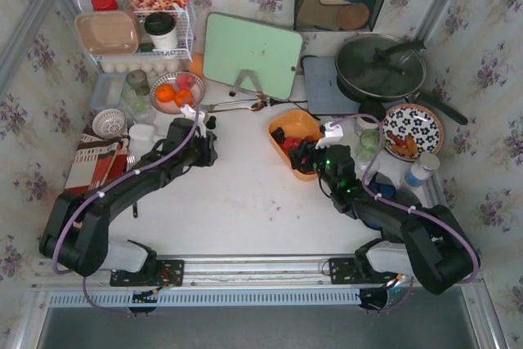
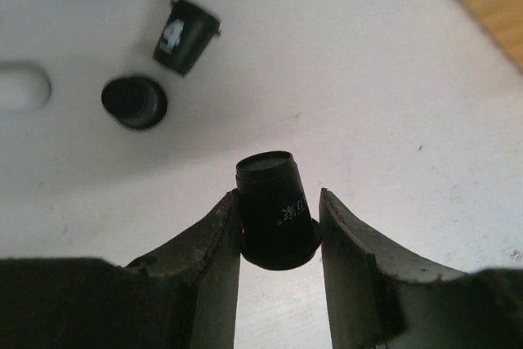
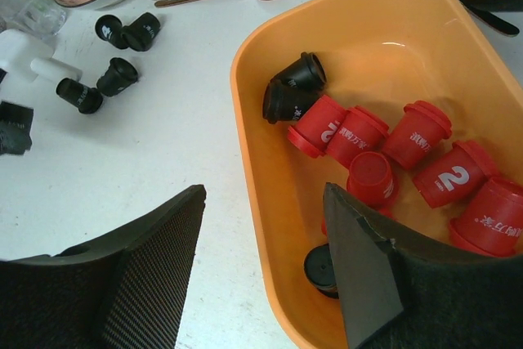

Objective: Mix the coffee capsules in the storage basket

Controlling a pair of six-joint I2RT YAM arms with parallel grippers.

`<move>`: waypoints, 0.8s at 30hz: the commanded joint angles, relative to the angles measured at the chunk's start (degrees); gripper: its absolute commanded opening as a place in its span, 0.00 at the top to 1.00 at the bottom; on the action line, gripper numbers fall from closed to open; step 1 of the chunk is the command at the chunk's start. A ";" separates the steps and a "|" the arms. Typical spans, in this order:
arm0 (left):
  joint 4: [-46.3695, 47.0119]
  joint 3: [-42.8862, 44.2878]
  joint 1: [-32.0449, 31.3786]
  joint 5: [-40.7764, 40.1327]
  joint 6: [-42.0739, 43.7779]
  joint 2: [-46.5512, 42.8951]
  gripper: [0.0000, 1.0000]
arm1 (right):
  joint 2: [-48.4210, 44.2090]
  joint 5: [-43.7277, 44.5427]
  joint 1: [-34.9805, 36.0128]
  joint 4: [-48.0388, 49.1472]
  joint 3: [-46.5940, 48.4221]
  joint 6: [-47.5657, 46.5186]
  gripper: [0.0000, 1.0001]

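Pick-and-transfer step: left gripper [image 2: 279, 230] jaws are clamping one black capsule [image 2: 272, 190] by the tabletop [image 2: 368, 79]. Right gripper [image 3: 263, 194] jaws are standing apart over the storage basket [image 3: 392, 22] rim, with red capsules [image 3: 359, 136] inside. The next move is likely carrying the black capsule across and releasing it among the reds.

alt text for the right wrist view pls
The right gripper hangs open astride one wall of the orange storage basket, which holds red capsules and a few black capsules. Loose black capsules lie on the white table to its left.
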 commanded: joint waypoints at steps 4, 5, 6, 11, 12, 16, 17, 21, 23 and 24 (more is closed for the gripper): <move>16.61 -1.51 -3.15 7.02 6.74 -0.62 0.79 | -0.05 0.02 0.18 2.07 0.33 -0.18 0.33; 17.53 -1.03 -4.03 7.33 7.49 -0.12 0.79 | -0.28 0.57 0.28 2.00 0.20 -0.11 0.33; 18.19 -0.11 -5.05 7.63 8.28 0.44 0.79 | -0.54 1.17 0.24 2.04 0.01 -0.14 0.33; 21.87 6.58 -10.62 7.86 12.92 7.76 0.77 | -3.43 7.00 0.27 2.88 -2.37 0.17 0.33; 22.80 8.04 -11.27 7.86 13.99 9.75 0.77 | -4.23 8.16 0.22 3.42 -3.00 0.18 0.33; 26.06 16.05 -13.77 9.14 15.10 17.69 0.76 | -7.46 12.94 0.33 5.32 -5.57 0.37 0.33; 26.02 18.29 -13.99 9.44 14.66 19.78 0.75 | -8.08 13.70 0.28 5.70 -6.01 0.35 0.33; 25.17 26.97 -14.43 9.47 12.18 27.78 0.71 | -8.97 14.59 0.25 6.62 -6.83 0.44 0.32; 23.47 31.38 -14.43 8.73 10.82 31.91 0.67 | -8.61 14.29 0.28 6.82 -6.83 0.45 0.32; 22.68 33.57 -14.45 8.43 10.33 33.68 0.65 | -8.42 14.05 0.26 6.79 -6.71 0.47 0.32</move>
